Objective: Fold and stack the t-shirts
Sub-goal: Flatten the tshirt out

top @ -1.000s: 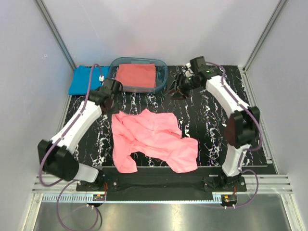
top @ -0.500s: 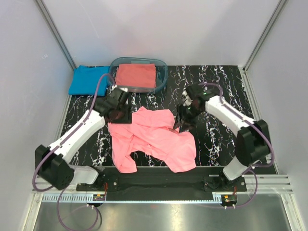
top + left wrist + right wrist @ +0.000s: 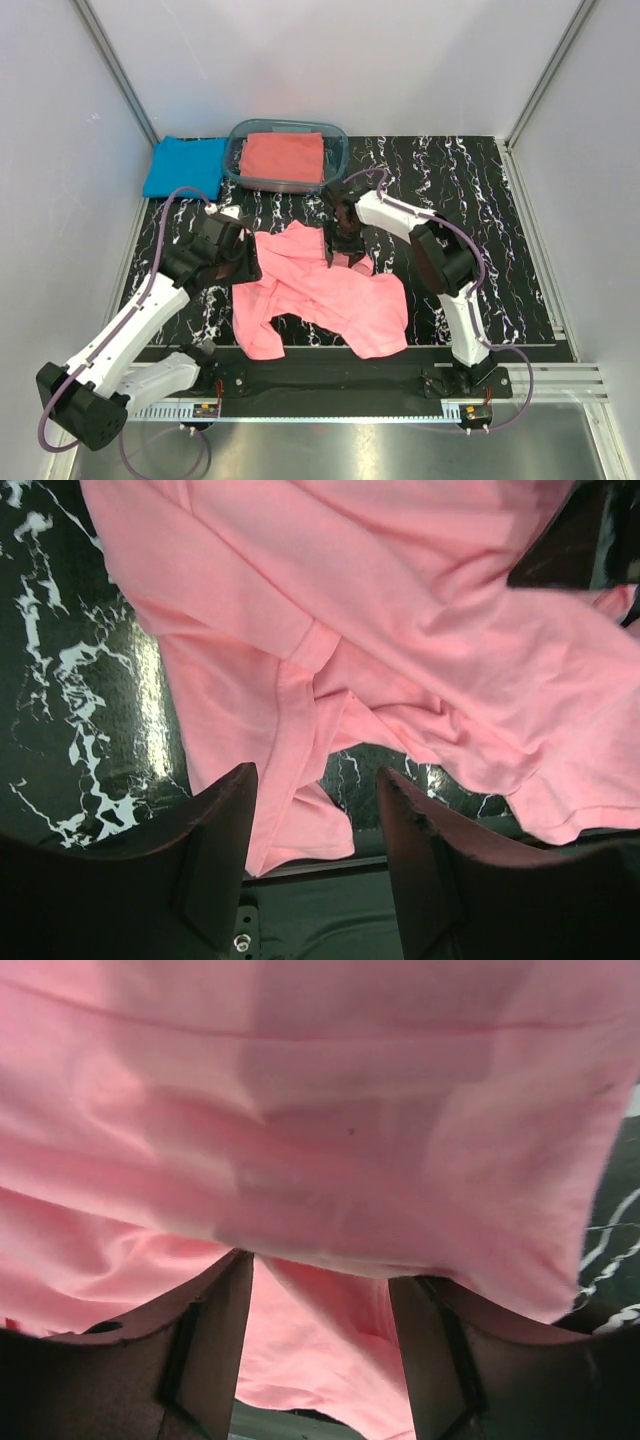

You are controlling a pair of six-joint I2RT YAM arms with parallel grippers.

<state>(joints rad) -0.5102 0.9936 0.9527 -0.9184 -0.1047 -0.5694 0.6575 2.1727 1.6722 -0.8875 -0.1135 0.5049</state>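
A light pink t-shirt [image 3: 330, 295] lies crumpled in the middle of the black marbled table. A bright blue t-shirt [image 3: 180, 166] lies folded at the back left. A coral-red t-shirt [image 3: 283, 157] lies folded inside the clear tub [image 3: 338, 150]. My left gripper [image 3: 247, 263] is open at the pink shirt's upper left edge; in the left wrist view [image 3: 315, 825] the pink shirt [image 3: 400, 630] lies just beyond its fingers. My right gripper [image 3: 338, 250] is open, low over the shirt's back edge. In the right wrist view [image 3: 320, 1275] pink cloth [image 3: 330, 1110] fills the frame and drapes between its fingers.
The tub stands at the back centre, beside the blue shirt. Bare marbled table [image 3: 470, 200] lies to the right of the pink shirt. A black rail [image 3: 330, 372] runs along the near edge by the arm bases.
The right arm has swung down to the pink shirt. The left gripper came over its left edge, the right to its back edge. The shirt's back edge has shifted slightly.
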